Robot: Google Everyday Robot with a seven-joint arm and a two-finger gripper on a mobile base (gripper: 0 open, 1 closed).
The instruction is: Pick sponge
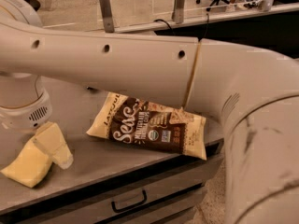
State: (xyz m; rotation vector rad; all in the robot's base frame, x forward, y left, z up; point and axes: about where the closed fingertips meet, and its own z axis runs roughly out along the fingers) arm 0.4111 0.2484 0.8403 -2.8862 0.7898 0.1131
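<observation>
The sponge (23,166) is a pale yellow flat foam pad lying on the grey counter (112,164) at the far left, near the front edge. My gripper (57,152) hangs from the white wrist (21,111) and sits low over the sponge's right end, overlapping it in this view. Whether it touches the sponge I cannot tell. My big white arm (140,64) crosses the whole frame above the counter.
A cream-and-brown chip bag (149,127) lies flat in the middle of the counter, right of the gripper. A drawer with a dark handle (128,202) is below the counter's front edge. Glass panels with metal posts (106,10) stand behind.
</observation>
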